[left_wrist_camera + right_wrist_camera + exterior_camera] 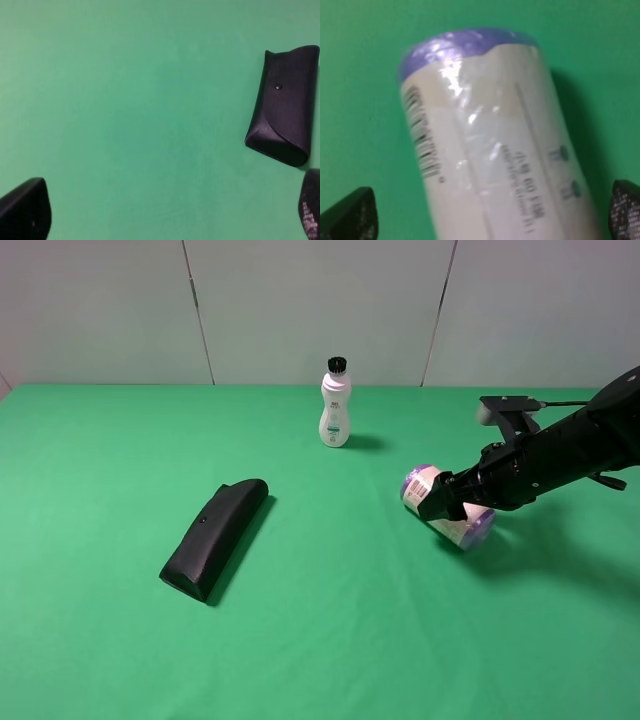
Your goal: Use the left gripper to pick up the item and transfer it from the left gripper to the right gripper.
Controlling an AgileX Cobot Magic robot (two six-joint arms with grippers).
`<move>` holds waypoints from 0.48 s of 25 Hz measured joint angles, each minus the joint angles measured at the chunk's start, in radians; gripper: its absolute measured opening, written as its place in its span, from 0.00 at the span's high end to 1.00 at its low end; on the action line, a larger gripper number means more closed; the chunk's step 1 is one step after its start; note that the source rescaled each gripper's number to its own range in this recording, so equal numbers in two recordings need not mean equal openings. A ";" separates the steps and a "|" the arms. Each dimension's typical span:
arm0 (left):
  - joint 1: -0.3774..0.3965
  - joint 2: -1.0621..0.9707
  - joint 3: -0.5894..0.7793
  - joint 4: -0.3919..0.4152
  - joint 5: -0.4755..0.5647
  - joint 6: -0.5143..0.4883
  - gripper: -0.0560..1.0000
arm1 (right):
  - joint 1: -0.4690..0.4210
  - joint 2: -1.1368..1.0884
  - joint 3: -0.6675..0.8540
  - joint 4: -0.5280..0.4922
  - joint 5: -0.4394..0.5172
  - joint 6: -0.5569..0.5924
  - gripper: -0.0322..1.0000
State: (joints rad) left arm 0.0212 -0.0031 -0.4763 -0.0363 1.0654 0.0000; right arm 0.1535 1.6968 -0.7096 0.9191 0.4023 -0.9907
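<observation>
The item (pixel 447 506) lies on its side on the green table (pixel 330 640). It is a fat roll with purple ends and a cream label. Its long way runs slanted: one purple end points toward the white bottle (pixel 335 403), and the other end points toward the near right side of the table.

The right gripper (pixel 447 502) is right over the item. In the right wrist view the roll (pixel 495 145) fills the space between the two black fingertips (pixel 350 215), which sit wide apart, one on each side of it. I cannot tell if they touch it. The barcode runs along the roll's length.

The left gripper (pixel 165 210) is well away from the item. Its fingertips (pixel 22 210) are spread wide with only green table between them. The black case (pixel 285 102) lies flat just beyond one fingertip.
</observation>
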 joint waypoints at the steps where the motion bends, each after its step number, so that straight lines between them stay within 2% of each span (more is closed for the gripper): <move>1: 0.000 0.000 0.000 0.000 0.000 0.000 0.00 | 0.000 0.000 0.000 -0.002 0.000 0.001 0.00; 6: 0.000 0.000 0.000 0.000 0.000 0.000 0.00 | 0.000 -0.075 0.000 -0.046 -0.007 0.027 0.00; 12: 0.000 0.000 0.000 0.000 0.000 0.000 0.00 | 0.000 -0.294 -0.002 -0.196 -0.015 0.184 0.00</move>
State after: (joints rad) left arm 0.0212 -0.0031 -0.4763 -0.0363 1.0654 0.0000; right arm 0.1535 1.4027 -0.7117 0.7233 0.3871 -0.8063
